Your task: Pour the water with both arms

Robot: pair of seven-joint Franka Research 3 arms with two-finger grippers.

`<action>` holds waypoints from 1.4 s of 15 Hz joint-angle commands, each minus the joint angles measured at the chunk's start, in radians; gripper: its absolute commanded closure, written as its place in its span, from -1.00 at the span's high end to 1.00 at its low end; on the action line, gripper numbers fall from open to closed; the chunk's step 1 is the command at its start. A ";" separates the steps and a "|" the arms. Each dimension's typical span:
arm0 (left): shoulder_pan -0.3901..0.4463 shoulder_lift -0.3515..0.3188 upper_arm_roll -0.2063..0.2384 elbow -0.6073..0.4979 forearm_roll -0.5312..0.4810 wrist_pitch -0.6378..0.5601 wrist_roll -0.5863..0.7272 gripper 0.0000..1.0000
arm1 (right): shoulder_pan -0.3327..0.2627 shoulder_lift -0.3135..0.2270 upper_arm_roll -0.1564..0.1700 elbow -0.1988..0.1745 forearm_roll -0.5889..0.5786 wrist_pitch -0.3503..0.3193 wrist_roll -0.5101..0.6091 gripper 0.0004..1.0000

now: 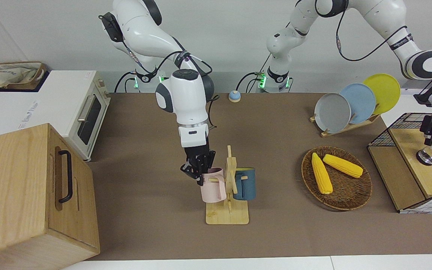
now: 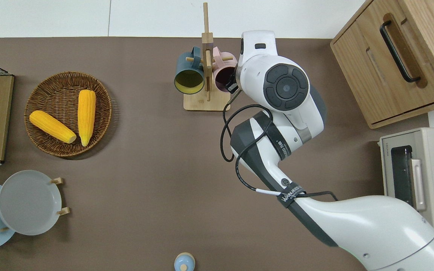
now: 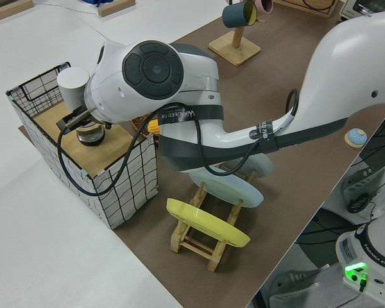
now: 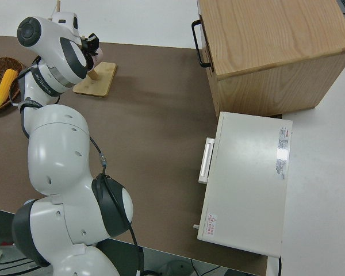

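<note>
Glossy white right arm reaches to bamboo mug rack mid-table; black right end effector clamped on rim of matte pink mug, hung beside dark blue mug. Left arm at wire-grid crate with wood top; left end effector directly above round metal knob of white container, fingers' state cannot be told. Woven basket holds two corn cobs.

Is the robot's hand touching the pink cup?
Touching. In the front view the right gripper sits on the pink cup's rim, its black fingers overlapping the edge with no gap.
</note>
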 commanded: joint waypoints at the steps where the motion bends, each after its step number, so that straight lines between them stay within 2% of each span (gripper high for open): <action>1: -0.005 0.025 -0.006 0.027 -0.032 0.026 0.021 0.99 | 0.003 0.015 -0.003 0.022 -0.012 0.007 0.008 -0.70; 10: -0.005 0.048 -0.010 0.050 -0.032 0.052 0.017 0.98 | 0.000 0.015 -0.006 0.023 -0.010 0.007 0.086 -0.83; 13: -0.005 0.048 -0.010 0.052 -0.032 0.052 0.013 0.82 | -0.003 0.015 -0.006 0.022 -0.010 0.005 0.088 -0.84; 15: -0.007 0.048 -0.010 0.052 -0.032 0.052 0.007 0.57 | -0.003 0.014 -0.004 0.022 -0.010 0.005 0.089 -0.86; 18: -0.007 0.046 -0.010 0.052 -0.032 0.052 -0.009 0.08 | -0.004 0.014 -0.003 0.022 -0.009 0.002 0.092 -0.87; 19: -0.007 0.046 -0.010 0.052 -0.032 0.052 -0.009 -0.12 | -0.006 0.012 -0.003 0.022 -0.009 -0.001 0.092 -0.87; 21: -0.008 0.045 -0.010 0.052 -0.032 0.052 -0.018 -0.68 | -0.009 0.009 -0.004 0.022 0.008 -0.007 0.091 -0.87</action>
